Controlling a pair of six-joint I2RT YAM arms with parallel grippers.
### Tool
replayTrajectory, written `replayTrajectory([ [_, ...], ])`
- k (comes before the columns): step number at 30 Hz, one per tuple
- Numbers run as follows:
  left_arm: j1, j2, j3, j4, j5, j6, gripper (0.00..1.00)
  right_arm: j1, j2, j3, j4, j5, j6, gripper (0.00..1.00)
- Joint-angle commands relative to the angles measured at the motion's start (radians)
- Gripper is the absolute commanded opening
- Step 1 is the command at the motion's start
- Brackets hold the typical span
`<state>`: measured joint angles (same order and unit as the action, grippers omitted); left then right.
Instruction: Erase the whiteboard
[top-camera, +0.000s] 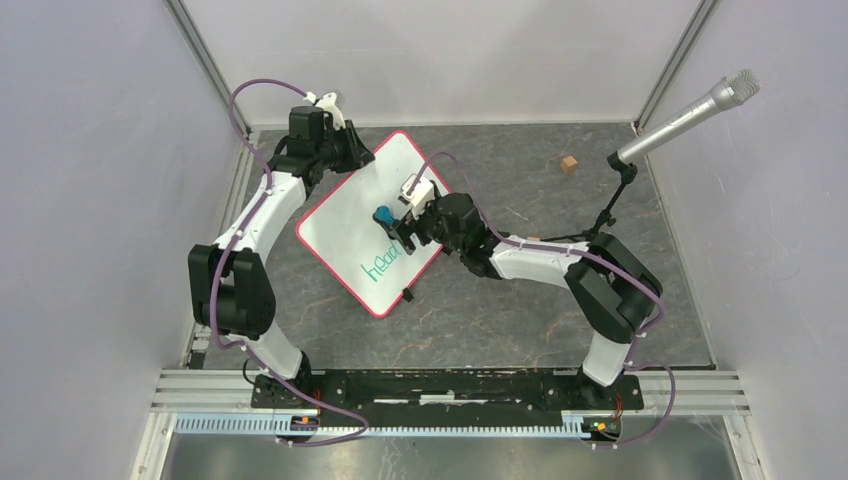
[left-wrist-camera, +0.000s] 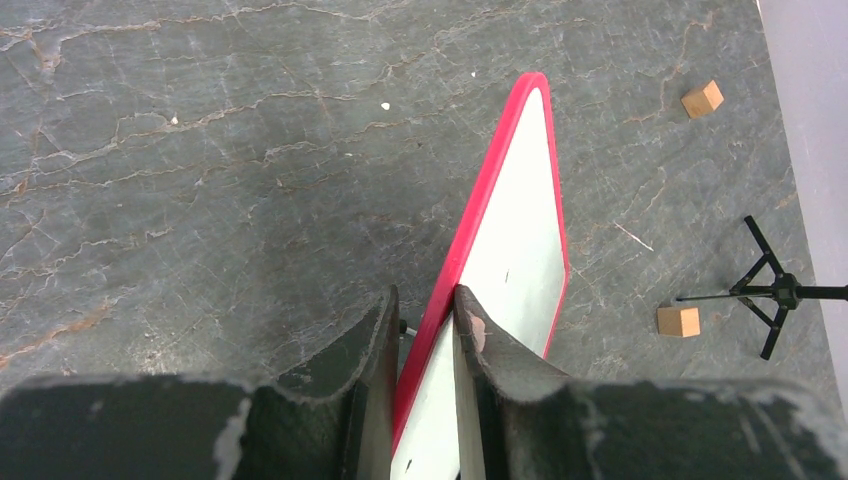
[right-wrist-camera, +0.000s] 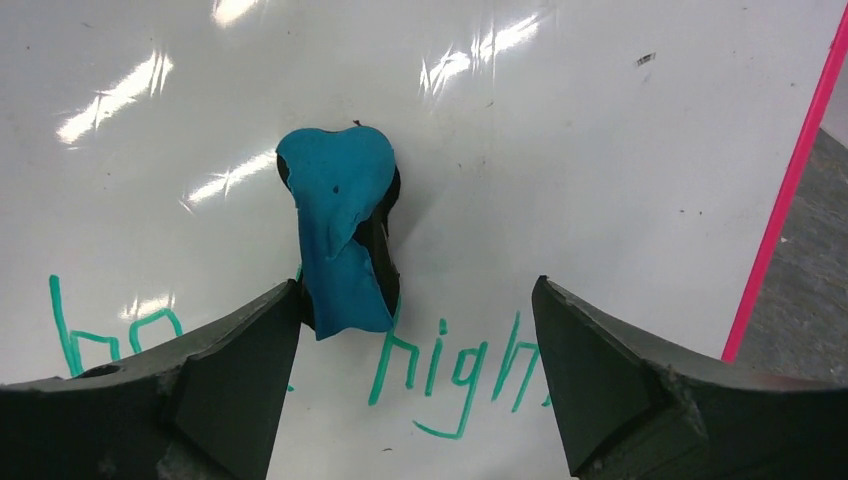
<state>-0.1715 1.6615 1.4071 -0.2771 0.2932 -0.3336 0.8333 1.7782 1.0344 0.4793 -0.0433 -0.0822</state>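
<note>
Left gripper (left-wrist-camera: 424, 300) clamps the whiteboard (left-wrist-camera: 520, 230) rim (tilted, lying diagonally)

Whiteboard (top-camera: 345, 225) with thin red rim, green writing not yet erased.
In the top view it sits toward 10 o'clock from the middle, turned diagonally, with one rounded corner pointing to 12 o'clock. The green handwriting (top-camera: 385, 265) runs along its 5 o'clock side. A small blue-and-black eraser (top-camera: 383, 214) rests on the white surface near the board's middle, and one end of it reaches the letters.
</note>
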Motion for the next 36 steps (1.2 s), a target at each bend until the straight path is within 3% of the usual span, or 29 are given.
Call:
replayTrajectory([
  [1, -0.014, 0.003, 0.023, -0.025, 0.034, -0.04, 0.2, -0.01, -0.016, 0.019, 0.102, -0.055, 0.033, 0.88],
  [8, -0.014, 0.001, 0.023, -0.023, 0.037, -0.042, 0.2, -0.01, -0.025, -0.002, 0.16, -0.144, 0.051, 0.79],
  [14, -0.014, 0.006, 0.023, -0.024, 0.04, -0.044, 0.2, -0.01, 0.051, 0.083, 0.083, -0.147, 0.051, 0.64],
  [19, -0.015, 0.004, 0.023, -0.023, 0.046, -0.045, 0.2, -0.01, 0.074, 0.108, 0.061, -0.154, 0.054, 0.63],
  [24, -0.015, 0.006, 0.023, -0.023, 0.046, -0.045, 0.2, -0.009, 0.094, 0.12, 0.071, -0.143, 0.06, 0.56],
  [32, -0.014, 0.015, 0.022, -0.024, 0.043, -0.042, 0.23, -0.01, 0.083, 0.07, 0.127, -0.044, 0.081, 0.4],
  [36, -0.015, 0.023, 0.023, -0.024, 0.05, -0.044, 0.24, -0.011, 0.074, 0.044, 0.111, 0.084, 0.14, 0.32],
])
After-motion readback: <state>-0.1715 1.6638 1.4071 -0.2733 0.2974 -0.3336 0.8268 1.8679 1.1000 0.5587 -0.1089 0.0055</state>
